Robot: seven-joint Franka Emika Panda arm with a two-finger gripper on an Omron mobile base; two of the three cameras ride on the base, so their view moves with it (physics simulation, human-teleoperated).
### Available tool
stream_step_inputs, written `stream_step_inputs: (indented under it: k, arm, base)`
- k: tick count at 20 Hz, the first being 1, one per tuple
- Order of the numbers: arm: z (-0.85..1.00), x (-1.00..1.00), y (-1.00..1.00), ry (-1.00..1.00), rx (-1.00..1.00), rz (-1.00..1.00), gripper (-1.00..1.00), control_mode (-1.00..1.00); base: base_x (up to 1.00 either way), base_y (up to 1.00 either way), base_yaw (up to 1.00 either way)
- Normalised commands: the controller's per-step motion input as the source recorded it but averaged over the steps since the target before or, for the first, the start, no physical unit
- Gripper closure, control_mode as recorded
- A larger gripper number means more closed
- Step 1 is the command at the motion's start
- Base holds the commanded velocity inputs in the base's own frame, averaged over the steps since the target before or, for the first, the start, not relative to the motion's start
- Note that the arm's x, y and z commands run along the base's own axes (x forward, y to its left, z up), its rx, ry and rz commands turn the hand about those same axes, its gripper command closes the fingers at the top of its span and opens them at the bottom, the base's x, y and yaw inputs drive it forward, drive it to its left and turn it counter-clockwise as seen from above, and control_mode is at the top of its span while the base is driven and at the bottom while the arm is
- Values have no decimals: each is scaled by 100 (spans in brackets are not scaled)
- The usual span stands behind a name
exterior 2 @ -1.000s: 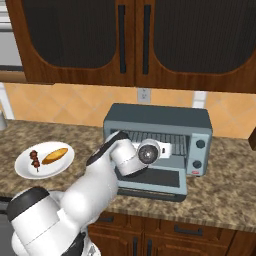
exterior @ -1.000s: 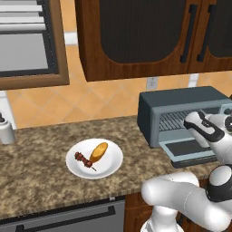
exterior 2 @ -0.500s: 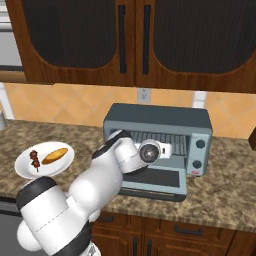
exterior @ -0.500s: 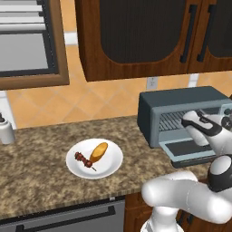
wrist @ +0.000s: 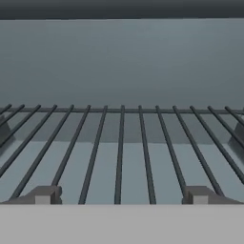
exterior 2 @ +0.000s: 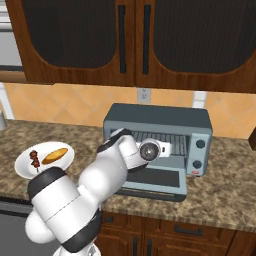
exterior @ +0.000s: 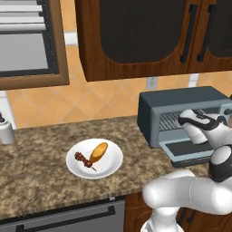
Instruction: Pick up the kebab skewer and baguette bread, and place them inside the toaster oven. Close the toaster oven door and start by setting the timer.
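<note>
Two fingertips spread wide and empty: my gripper hung over the toaster oven rack.
Kebab skewer and baguette bread lay on their plate.

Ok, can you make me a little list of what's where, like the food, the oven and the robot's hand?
food: thin dark red-brown kebab skewer and golden oblong baguette bread lie side by side on the round white plate
plate: on the speckled brown stone counter, left of the oven
oven: boxy blue-grey toaster oven, its drop-down toaster oven door open and lying flat
rack: dark wire rack, nothing on it
hand: gripper at the oven mouth, jaws apart and holding nothing
</note>
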Motion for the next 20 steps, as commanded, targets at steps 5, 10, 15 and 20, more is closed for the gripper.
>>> stream_step_inputs:
  k: [5, 10, 15, 20]
  arm:
    - [-38, 0, -4, 10, 5, 0, -100, -100]
    - [-68, -36, -1, 8, 5, 0, -100, -100]
    - [-83, -67, 0, 6, 3, 0, -100, -100]
    - [-68, -61, 0, 10, 0, -2, -100, -100]
  base:
    - [0, 0, 0]
    - [0, 0, 0]
    - [0, 0, 0]
    - [0, 0, 0]
